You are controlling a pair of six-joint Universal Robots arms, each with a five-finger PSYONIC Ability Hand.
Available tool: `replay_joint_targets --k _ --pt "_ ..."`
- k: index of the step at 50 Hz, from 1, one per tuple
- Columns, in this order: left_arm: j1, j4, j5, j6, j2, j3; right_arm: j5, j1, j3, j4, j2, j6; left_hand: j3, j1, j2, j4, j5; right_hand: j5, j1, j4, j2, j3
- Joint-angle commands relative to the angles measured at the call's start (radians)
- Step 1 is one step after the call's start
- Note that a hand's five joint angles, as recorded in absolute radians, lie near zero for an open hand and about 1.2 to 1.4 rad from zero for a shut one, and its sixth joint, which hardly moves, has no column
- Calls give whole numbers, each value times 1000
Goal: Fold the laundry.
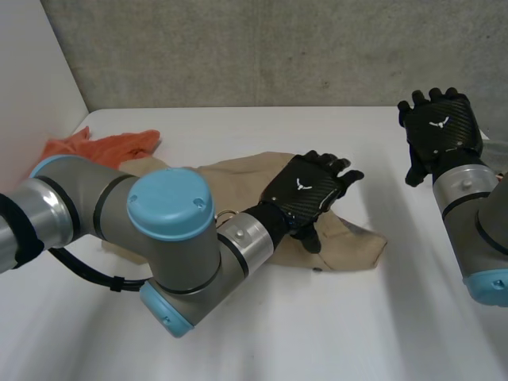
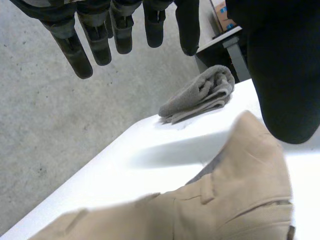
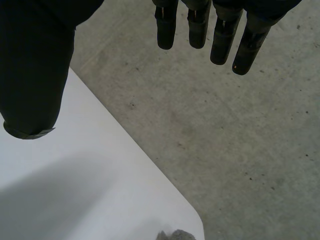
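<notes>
Beige garment point(image 1: 349, 238) lies crumpled and unfolded on the white table point(image 1: 317, 325), around the middle, with one end running under the left arm point(image 1: 167, 238). Left hand point(image 1: 302, 194) sits over the right part of the garment, palm down and spread wide, holding nothing. Its own wrist view shows the fingers point(image 2: 100, 42) straight and clear of the cloth, with the beige fabric point(image 2: 225, 200) under the palm. The thumb point(image 1: 313, 238) points down toward the garment; can't tell if it touches.

Right hand point(image 1: 439, 127) is raised at the far right side of the table, well apart from the garment, back of the hand to the camera. Its fingers point(image 3: 220, 37) are straight and loose, nothing in them, over the table edge and the concrete floor point(image 3: 235, 150).

Orange cloth point(image 1: 103, 145) is bunched at the far left corner of the table, near the beige garment's left end. Grey towel point(image 2: 200, 95) is folded at a table corner beyond the left fingertips, apart from the garment.
</notes>
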State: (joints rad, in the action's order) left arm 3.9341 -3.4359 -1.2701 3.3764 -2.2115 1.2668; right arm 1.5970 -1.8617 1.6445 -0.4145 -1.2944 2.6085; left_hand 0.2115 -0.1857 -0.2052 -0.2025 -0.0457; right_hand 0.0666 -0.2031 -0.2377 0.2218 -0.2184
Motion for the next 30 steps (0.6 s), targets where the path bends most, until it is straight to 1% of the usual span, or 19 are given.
replay_joint_targets --k 1,3,7,8,9,11,12,13,15,16,18,20,22,24,30 --pt "88 7 -83 8 84 11 -9 4 -22 31 3 -4 -37 11 31 28 46 -67 29 63 -47 44" --pt "117 12 -101 6 111 22 -18 4 -26 48 3 -4 -37 11 31 28 46 -67 29 63 -47 44" --pt "180 52 -138 11 203 84 -89 1 -38 124 3 -4 -33 7 27 24 42 -67 29 63 -47 44" --pt "194 59 -144 11 219 98 -130 -1 -43 166 4 -4 -30 4 24 21 39 -67 29 63 -47 44" --pt "226 76 -153 14 249 129 -152 -2 -46 187 6 -4 -27 2 21 18 36 -67 29 63 -47 44" --pt "261 95 -166 14 277 160 -192 -4 -54 230 6 -4 -24 -1 18 15 33 -67 29 63 -47 44" --pt "280 104 -172 15 291 175 -227 -11 -66 277 6 4 -24 -1 18 15 33 -67 29 63 -47 44" --pt "319 127 -184 14 318 207 -238 -14 -72 298 7 7 -21 -4 15 12 30 -67 29 63 -47 44" --pt "356 155 -196 15 338 238 -256 -22 -91 344 10 16 2 -28 -8 -11 7 -67 29 63 -47 44" --pt "370 167 -201 15 343 250 -271 -31 -116 394 15 30 11 -37 -17 -20 -2 -67 29 63 -47 44" --pt "419 204 -215 17 351 293 -279 -43 -149 440 27 51 25 -51 -32 -34 -17 -67 29 63 -47 44" --pt "463 225 -219 20 354 334 -291 -63 -215 502 82 90 58 -83 -64 -67 -49 -67 29 63 -47 44" --pt "488 230 -216 20 354 356 -299 -77 -270 537 128 116 81 -107 -88 -90 -72 -67 29 63 -47 44" --pt "525 230 -215 20 352 382 -307 -109 -363 585 193 146 87 -113 -93 -96 -78 -50 12 47 -31 28" --pt "579 227 -204 18 343 396 -293 -145 -587 689 362 165 78 -104 -85 -87 -70 23 -61 -26 42 -46"
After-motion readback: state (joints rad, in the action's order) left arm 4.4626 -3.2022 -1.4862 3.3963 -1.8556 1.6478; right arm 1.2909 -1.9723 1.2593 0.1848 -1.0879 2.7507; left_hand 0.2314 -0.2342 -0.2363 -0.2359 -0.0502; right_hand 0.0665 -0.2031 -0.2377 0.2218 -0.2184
